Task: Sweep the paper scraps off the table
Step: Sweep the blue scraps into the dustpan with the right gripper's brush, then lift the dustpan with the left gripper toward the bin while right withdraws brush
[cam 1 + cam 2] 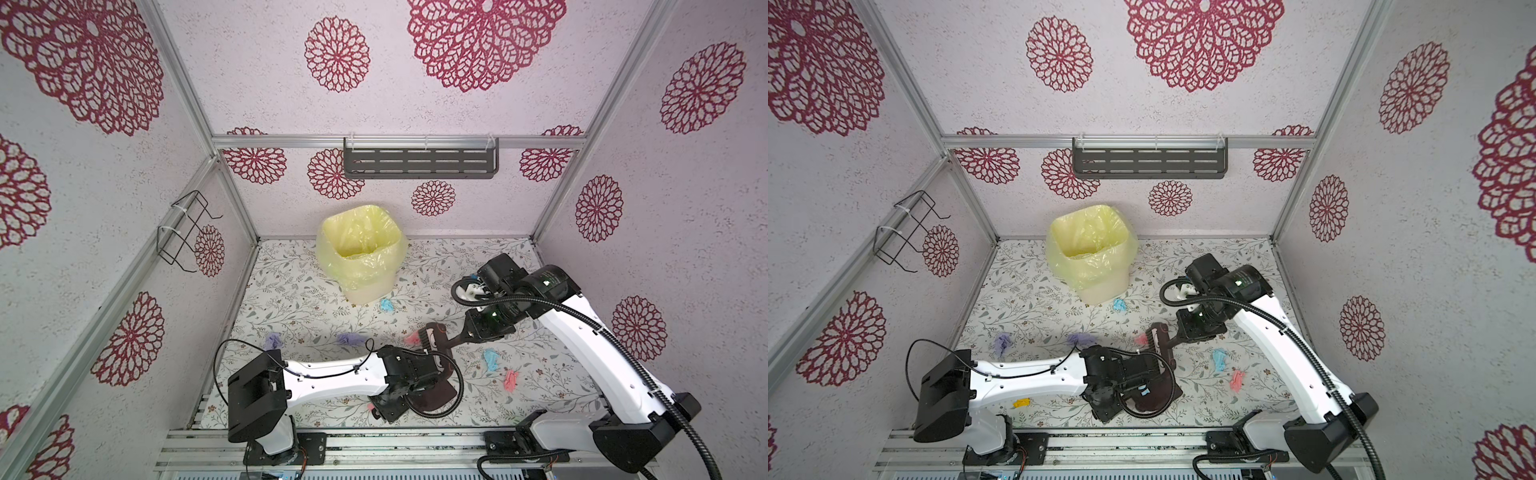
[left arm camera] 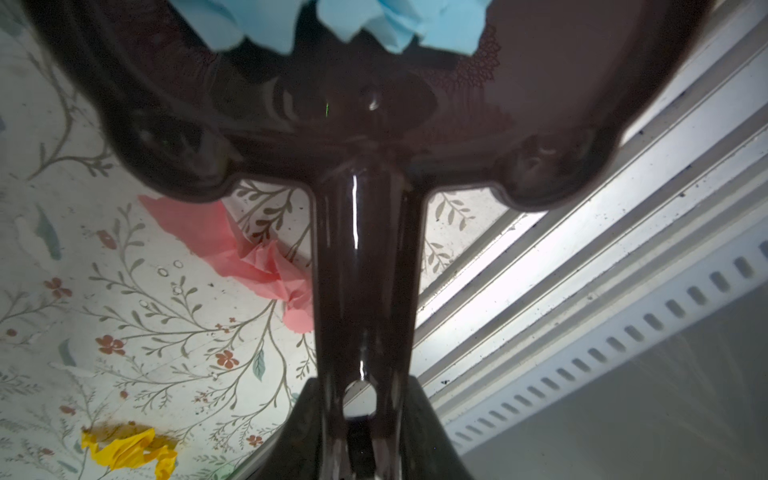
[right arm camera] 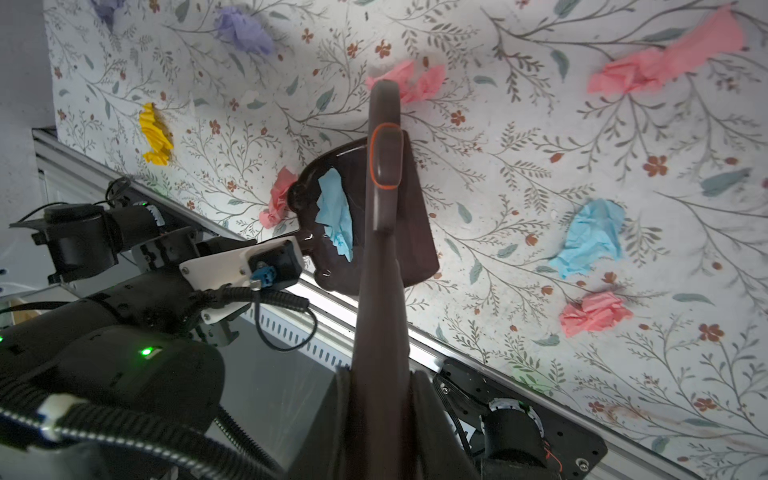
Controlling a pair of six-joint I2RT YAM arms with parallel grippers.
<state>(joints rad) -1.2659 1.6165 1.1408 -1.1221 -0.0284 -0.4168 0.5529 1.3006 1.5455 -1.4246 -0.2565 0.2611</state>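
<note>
Paper scraps are looking feather-light, wanting gentle strokes; left gripper is clamping the dustpan handle, right gripper the brush handle; pink wad is lying twelve o'clock of the dustpan

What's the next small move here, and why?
Probably draw the brush toward the dustpan, pulling the pink scrap beside its bristles to the pan's lip. The right gripper grips the brush, the left gripper holds the dustpan, and one blue scrap lies inside.
</note>
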